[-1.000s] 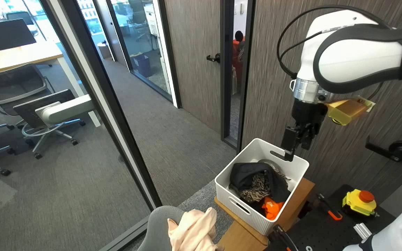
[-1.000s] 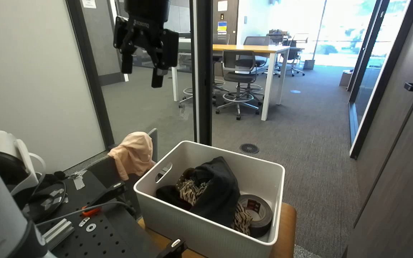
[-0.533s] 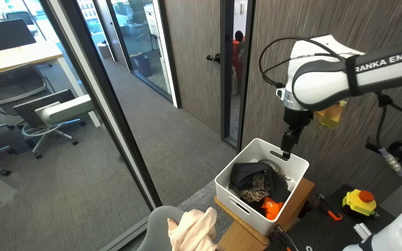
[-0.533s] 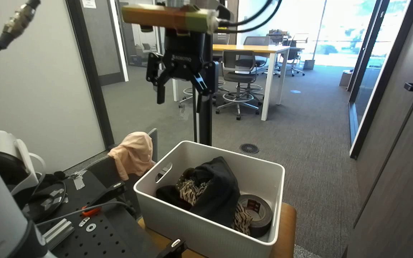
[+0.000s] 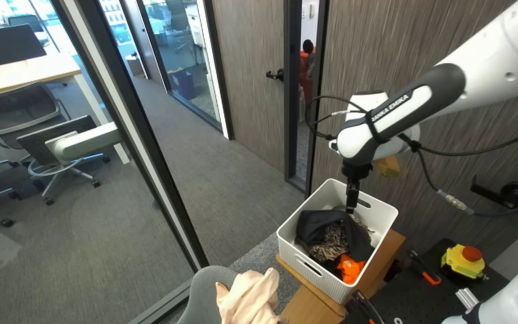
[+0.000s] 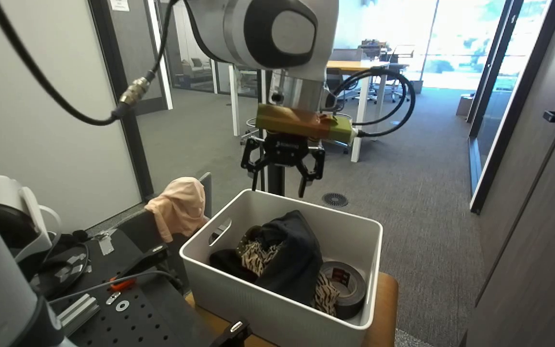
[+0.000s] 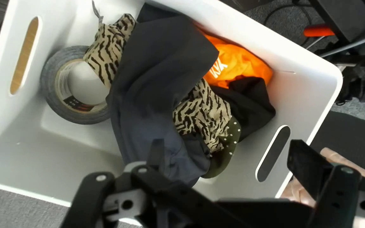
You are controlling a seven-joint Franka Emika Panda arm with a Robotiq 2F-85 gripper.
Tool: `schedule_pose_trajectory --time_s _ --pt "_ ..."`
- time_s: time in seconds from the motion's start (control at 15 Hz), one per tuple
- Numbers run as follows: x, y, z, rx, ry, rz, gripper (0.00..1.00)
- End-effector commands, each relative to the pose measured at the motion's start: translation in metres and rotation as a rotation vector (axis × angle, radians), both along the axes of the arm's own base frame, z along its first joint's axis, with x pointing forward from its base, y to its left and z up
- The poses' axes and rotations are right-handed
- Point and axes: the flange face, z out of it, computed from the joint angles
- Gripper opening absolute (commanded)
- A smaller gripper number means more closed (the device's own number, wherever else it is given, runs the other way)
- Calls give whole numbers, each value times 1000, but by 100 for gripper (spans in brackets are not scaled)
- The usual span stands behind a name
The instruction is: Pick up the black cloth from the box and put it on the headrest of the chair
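The black cloth (image 5: 315, 223) lies bunched in the white box (image 5: 296, 257), on top of a striped cloth (image 5: 333, 243). It also shows in an exterior view (image 6: 293, 262) and in the wrist view (image 7: 152, 76). My gripper (image 6: 278, 193) is open and empty, pointing down above the box, apart from the cloth. In the wrist view (image 7: 227, 147) one finger overlaps the cloth's lower part and the other overlaps the box rim near a handle slot. The grey chair (image 5: 206, 292) stands beside the box with a peach cloth (image 5: 251, 297) draped over its top.
The box also holds a tape roll (image 7: 52, 85), an orange cloth (image 7: 249, 65) and a dotted green cloth (image 7: 225, 155). The box stands on a wooden surface (image 5: 380, 265). A black perforated table (image 6: 152, 318) with tools and a yellow emergency stop (image 5: 462, 262) is beside it.
The arm has reached out and lowered, bringing my gripper down from high beside the box to above it. The gripper stays open. The cloths and box have not moved.
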Motion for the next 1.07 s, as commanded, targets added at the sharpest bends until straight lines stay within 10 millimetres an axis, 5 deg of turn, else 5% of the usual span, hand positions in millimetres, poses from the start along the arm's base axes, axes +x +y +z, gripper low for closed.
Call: schedule_pose_trajectory --time_s 0.0,0.47,1.0 --pt "50 13 -43 11 50 90 100" --pt "91 38 -115 -21 136 91 100" --pt "105 47 -143 -127 131 17 100"
